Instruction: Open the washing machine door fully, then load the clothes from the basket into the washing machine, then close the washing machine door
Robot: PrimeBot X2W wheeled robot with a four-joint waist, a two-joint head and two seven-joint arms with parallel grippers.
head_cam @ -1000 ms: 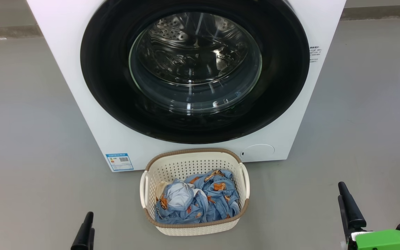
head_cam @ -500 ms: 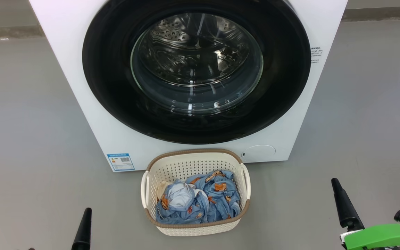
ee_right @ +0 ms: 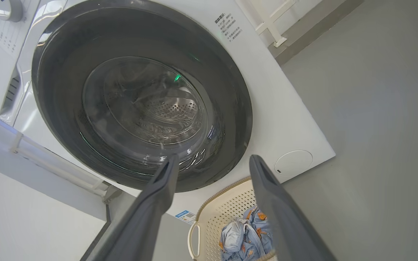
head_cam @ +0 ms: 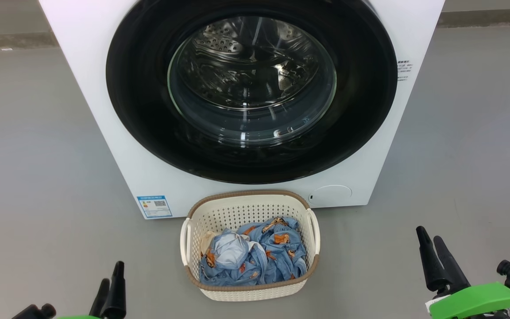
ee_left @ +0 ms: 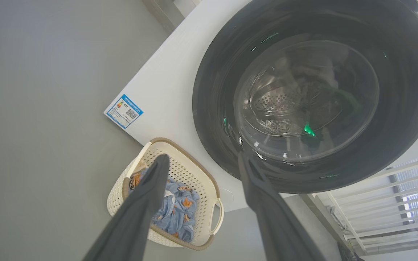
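Grippers since a second ago: right gripper (head_cam: 429, 233) has crept up and inward over the floor (head_cam: 38, 177), its second finger now showing. Left gripper (head_cam: 111, 272) has risen at the lower left. The whole head view has drifted slightly too.
Washing machine (head_cam: 104, 110): stands on the floor, front face square to the robot, so both arms reach it evenly.
Washing machine door (head_cam: 140, 110): shut, its black rim flat against the front. The steel drum shows only through the glass bowl. By my reading, the opening step is not yet begun. I cannot pick out a handle or latch on the rim.
Basket (head_cam: 246, 212): on the floor, its far rim touching or just short of the machine's bottom front edge, below the door's lowest point. That likely keeps the carry to the drum short.
Clothes (head_cam: 264, 257): bunched in the basket's near half, none over the rim, none in the drum.
Left gripper: fingers spread wide, holding nothing, well left of the basket.
Right gripper: fingers likewise apart and empty, well right of the basket. Both seem readied for the door rather than the clothes.
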